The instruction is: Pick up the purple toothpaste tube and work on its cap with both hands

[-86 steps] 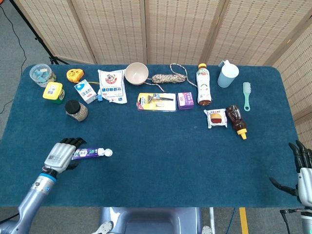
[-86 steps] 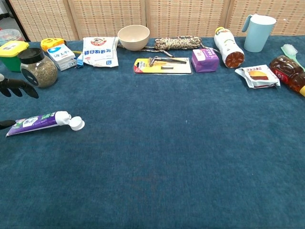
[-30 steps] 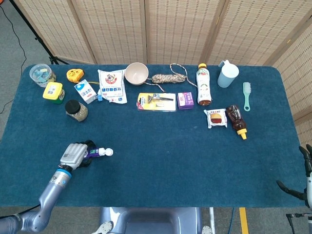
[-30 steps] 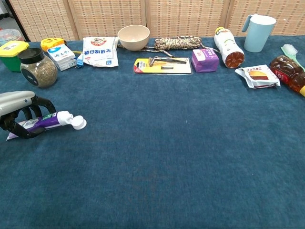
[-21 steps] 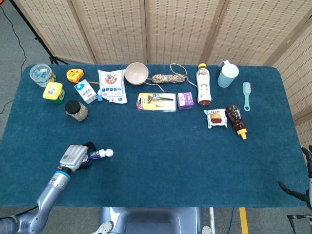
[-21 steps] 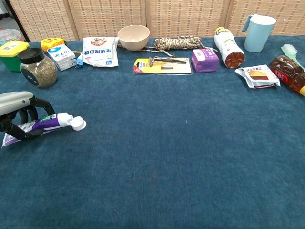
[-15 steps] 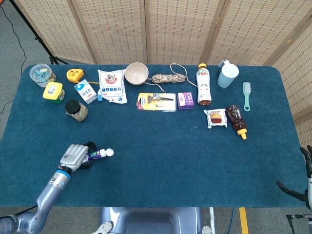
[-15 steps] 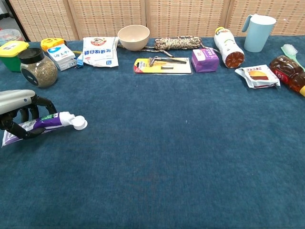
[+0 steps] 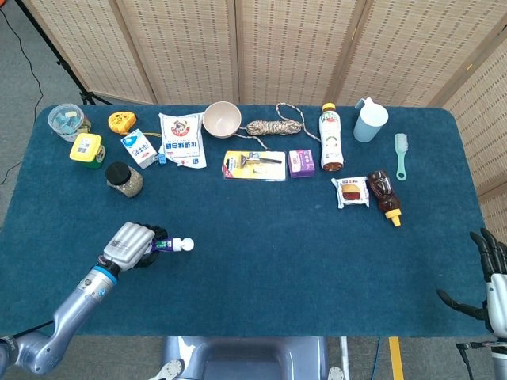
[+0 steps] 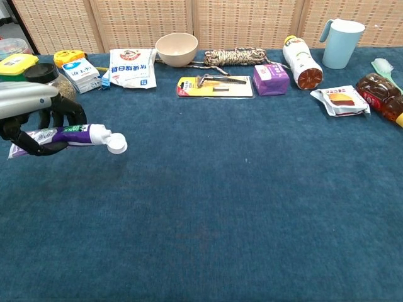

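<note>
Fingers [image 10: 60,116] of left hand [image 9: 131,242] grasping toothpaste tube [image 10: 75,135], now lifted off table [image 9: 277,237]; right hand [image 9: 491,277] released

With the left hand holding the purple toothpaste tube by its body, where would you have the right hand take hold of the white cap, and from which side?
Probably around the rim of the white cap, coming in from the robot's right. The left hand wraps the purple toothpaste tube at its body, leaving the cap sticking out free toward the right, roughly level. The right hand is open at the table's right edge.
</note>
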### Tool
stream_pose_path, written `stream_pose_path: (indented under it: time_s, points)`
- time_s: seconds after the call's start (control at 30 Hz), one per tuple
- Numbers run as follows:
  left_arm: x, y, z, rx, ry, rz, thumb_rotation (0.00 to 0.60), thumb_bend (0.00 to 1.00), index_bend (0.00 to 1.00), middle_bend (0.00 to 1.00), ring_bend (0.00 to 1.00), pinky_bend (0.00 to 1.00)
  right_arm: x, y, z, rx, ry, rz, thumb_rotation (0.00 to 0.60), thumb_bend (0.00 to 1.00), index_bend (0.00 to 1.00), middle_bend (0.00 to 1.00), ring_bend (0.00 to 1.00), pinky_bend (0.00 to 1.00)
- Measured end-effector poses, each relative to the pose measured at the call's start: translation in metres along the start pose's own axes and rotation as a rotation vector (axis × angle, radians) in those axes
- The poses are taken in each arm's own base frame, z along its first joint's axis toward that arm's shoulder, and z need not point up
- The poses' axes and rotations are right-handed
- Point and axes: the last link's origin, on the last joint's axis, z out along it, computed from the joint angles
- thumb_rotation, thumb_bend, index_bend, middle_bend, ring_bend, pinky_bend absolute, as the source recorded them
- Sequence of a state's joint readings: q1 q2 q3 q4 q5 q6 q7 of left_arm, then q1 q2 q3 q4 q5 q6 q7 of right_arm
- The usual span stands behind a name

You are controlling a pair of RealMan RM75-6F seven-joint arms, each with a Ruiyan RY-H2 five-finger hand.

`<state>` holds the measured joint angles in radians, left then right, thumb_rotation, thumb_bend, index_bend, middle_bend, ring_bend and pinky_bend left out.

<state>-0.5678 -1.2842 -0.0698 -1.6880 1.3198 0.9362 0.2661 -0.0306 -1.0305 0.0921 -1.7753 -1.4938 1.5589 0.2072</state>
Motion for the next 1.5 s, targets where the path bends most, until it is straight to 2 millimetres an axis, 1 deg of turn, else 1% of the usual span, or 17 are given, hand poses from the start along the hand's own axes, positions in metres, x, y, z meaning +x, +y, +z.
stream_pose_path:
  time_s: [0.17,0.3,0.5,0.7,1.1,1.5]
  points:
    - [0.026,0.011,-0.003,-0.070,0.032,0.015,0.600,1.00,0.51,0.47,0.48,0.52,-0.003,-0.010,0.006,0.051,-0.015,0.015,0.600,0.00,0.00,0.00,0.00,0.00]
    - [0.048,0.025,-0.004,-0.146,0.045,0.025,0.600,1.00,0.51,0.47,0.48,0.52,-0.005,-0.020,0.012,0.099,-0.031,0.037,0.600,0.00,0.00,0.00,0.00,0.00]
    - [0.071,0.046,0.000,-0.238,0.023,0.026,0.600,1.00,0.53,0.49,0.49,0.53,-0.013,-0.037,0.019,0.169,-0.062,0.085,0.600,0.00,0.00,0.00,0.00,0.00]
    - [0.090,0.068,0.006,-0.316,0.001,0.026,0.600,1.00,0.54,0.49,0.49,0.53,-0.023,-0.050,0.024,0.216,-0.088,0.138,0.600,0.00,0.00,0.00,0.00,0.00]
    - [0.115,0.106,0.026,-0.411,-0.078,-0.001,0.600,1.00,0.54,0.50,0.49,0.53,-0.047,-0.072,0.032,0.278,-0.147,0.185,0.600,0.00,0.00,0.00,0.00,0.00]
    - [0.121,0.136,0.047,-0.442,-0.136,-0.061,0.600,1.00,0.55,0.50,0.50,0.53,-0.072,-0.093,0.040,0.302,-0.180,0.236,0.600,0.00,0.00,0.00,0.00,0.00]
